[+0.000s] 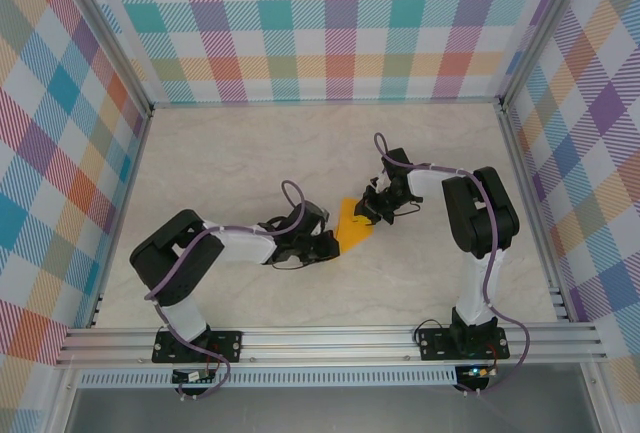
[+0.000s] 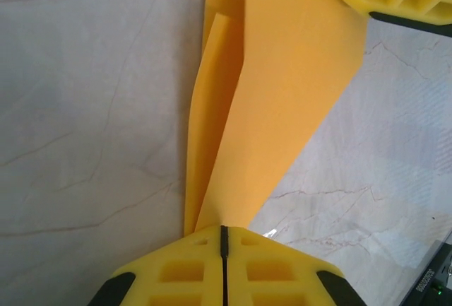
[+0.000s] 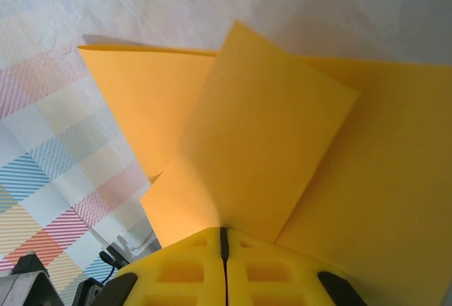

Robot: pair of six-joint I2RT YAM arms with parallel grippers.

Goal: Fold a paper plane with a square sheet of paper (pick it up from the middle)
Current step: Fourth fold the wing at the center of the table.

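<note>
Top external: left gripper (image 1: pixel 335 243) and right gripper (image 1: pixel 369 211) pinch paper (image 1: pixel 352 226).

the right tool (image 3: pixel 223 239) is pressed closed on the folded orange-yellow paper (image 3: pixel 261 143). its flaps fan up over the pale worktop (image 3: pixel 212 2), plaid wall (image 3: pixel 42 150) at left.

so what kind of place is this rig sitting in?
Looks like a purpose-built robot test cell: plaid panels on three sides in an aluminium frame, a marble-look table, and left arm and right arm bolted to a rail at its near edge, both gripping the sheet of paper.
</note>
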